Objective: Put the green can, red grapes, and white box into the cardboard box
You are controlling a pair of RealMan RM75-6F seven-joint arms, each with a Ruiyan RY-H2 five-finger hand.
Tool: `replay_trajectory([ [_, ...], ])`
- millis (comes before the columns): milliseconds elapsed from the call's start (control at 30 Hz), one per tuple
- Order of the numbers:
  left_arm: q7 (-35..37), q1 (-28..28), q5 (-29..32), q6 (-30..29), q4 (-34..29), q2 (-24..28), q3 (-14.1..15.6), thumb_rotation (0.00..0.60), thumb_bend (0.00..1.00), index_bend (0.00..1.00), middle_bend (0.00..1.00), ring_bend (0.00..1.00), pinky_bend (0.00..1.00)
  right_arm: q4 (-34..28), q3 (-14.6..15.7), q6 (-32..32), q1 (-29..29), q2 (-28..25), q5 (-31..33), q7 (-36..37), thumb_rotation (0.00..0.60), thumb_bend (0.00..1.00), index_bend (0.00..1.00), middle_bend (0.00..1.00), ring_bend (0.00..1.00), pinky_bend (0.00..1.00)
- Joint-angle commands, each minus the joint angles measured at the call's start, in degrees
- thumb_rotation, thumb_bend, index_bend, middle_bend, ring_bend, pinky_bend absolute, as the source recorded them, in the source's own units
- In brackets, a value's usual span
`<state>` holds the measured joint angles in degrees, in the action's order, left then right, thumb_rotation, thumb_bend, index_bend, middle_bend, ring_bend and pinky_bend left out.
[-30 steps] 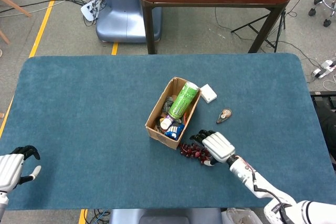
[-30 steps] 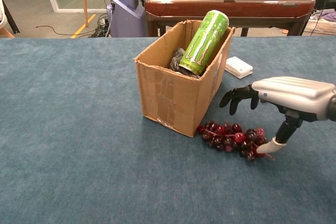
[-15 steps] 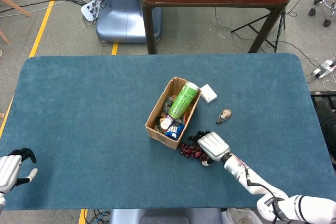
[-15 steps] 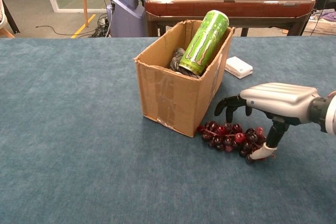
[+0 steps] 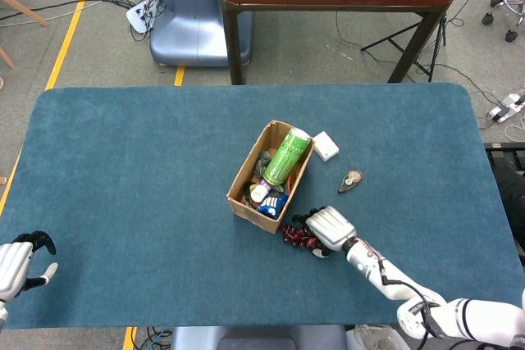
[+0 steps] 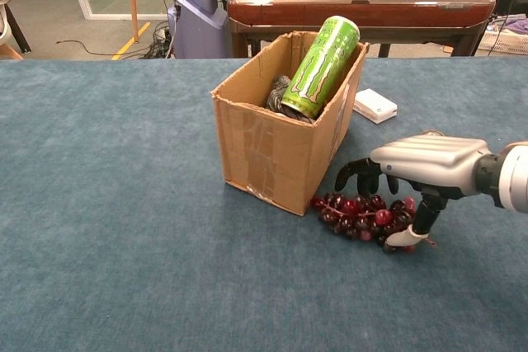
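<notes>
right hand [image 6: 412, 172] over red grapes [image 6: 363, 214] | grip unclear | left hand [image 5: 15, 260] cropped

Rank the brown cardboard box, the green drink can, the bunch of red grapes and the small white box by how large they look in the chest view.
1. Brown cardboard box
2. Green drink can
3. Bunch of red grapes, partly covered by the right hand, so its rank against the can is unsure
4. Small white box, smallest and farther from the camera
</notes>
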<state>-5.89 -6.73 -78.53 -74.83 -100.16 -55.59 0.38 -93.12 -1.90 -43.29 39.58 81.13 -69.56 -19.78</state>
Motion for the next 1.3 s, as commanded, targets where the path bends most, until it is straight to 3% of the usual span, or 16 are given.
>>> replay_trajectory([
  [33, 0.0, 0.0, 0.0, 0.0, 0.0, 0.0, 0.0, 0.600, 0.28, 0.50, 0.36, 0.32, 0.53, 0.0, 0.1, -0.3, 0.1, 0.0, 0.0, 0.0, 0.600, 0.31, 0.23, 0.45, 0.34, 0.42],
  [433, 0.1, 0.0, 0.0, -0.1, 0.0, 0.0, 0.0, 0.600, 0.28, 0.48, 0.36, 0.31, 0.53, -0.7, 0.6, -3.4, -0.8, -0.8, -0.8, 0.8, 0.600, 0.44, 0.43, 0.61, 0.51, 0.59],
  [867, -1.2, -0.2, 0.7, 0.2, 0.1, -0.5, -0.1, 0.600, 0.28, 0.47, 0.36, 0.31, 0.53, -16.4, 2.0, -19.5, -7.8, -15.9, -16.1, 7.2, 0.600, 0.45, 0.45, 0.62, 0.52, 0.60],
  [1100, -1.4, -0.2, 0.8, 0.2, 0.0, -0.6, -0.1, 0.600, 0.28, 0.47, 0.36, 0.31, 0.53, -21.9, -1.8, -25.0, -8.6, -20.0, -18.7, 7.4, 0.600, 0.45, 0.45, 0.62, 0.52, 0.60],
  [1300, -0.7, -0.1, 0.5, -0.1, 0.0, -0.5, -0.1, 0.600, 0.28, 0.47, 0.36, 0.31, 0.53, -23.6, -7.5, -26.9, -6.8, -17.8, -15.6, 4.2, 0.600, 0.45, 0.45, 0.61, 0.52, 0.60],
])
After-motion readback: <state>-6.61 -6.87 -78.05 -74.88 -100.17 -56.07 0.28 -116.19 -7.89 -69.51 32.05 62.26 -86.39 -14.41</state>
